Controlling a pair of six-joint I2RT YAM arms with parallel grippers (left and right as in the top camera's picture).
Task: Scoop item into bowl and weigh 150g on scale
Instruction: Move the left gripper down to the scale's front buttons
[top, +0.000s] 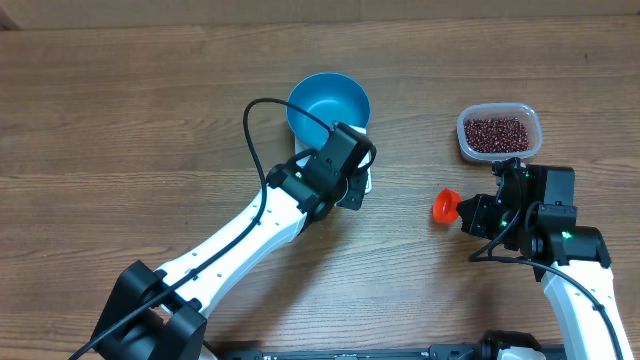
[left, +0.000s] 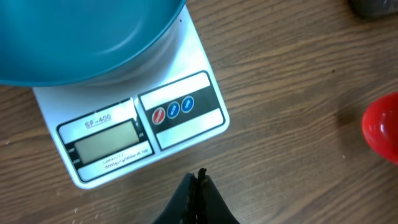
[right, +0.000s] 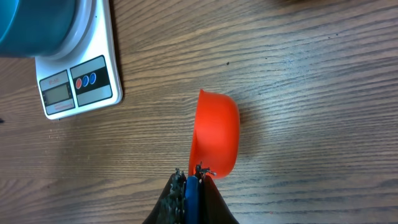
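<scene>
Wooden counter (top: 120, 100) all round. Looking down on a bright blue bowl (top: 328, 105) parked on top of a little white scale (left: 124, 124), bowl about as wide as the scale itself. Dark red beans (top: 497, 132) heaped in a clear plastic tub (top: 462, 135) off to the right, well apart from the bowl.

Left fingers (left: 198, 186) pinched tight together with nothing between them, hanging just in front of the scale's display edge.

Right fingers (right: 189, 177) clamped on the blue handle of an orange scoop (right: 214, 134), cup end pointing toward the scale, roughly between scale and tub. Scoop touching the counter or hovering? Hovering.

Grey display on the scale, plus three small round buttons beside it: one red, two blue.
</scene>
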